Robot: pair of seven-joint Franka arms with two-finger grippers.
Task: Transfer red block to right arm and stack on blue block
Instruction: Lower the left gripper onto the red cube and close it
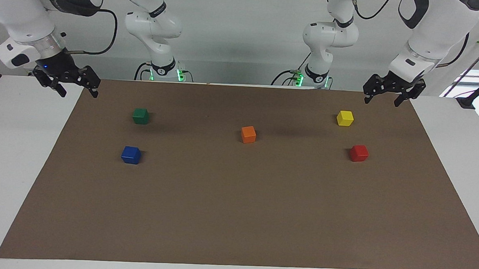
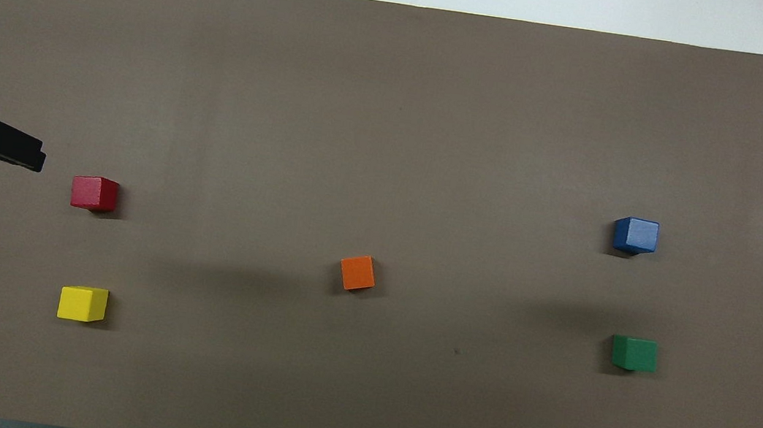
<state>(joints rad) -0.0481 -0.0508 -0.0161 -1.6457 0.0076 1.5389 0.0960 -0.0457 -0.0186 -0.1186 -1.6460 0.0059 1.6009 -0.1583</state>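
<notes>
Five cubes lie on one brown mat [image 1: 235, 216] that covers one white worktop [image 1: 18, 139]: one red block [image 1: 359, 153], one blue block [image 1: 131, 154], one green cube [image 1: 140, 115], one orange cube [image 1: 248, 134] and one yellow cube [image 1: 345, 118]. Each colour occurs once. Four white arms are visible: two large arms, each carrying one black hand, namely the left hand [image 1: 393, 93] and the right hand [image 1: 68, 85], and two smaller arms with green-lit bases.
</notes>
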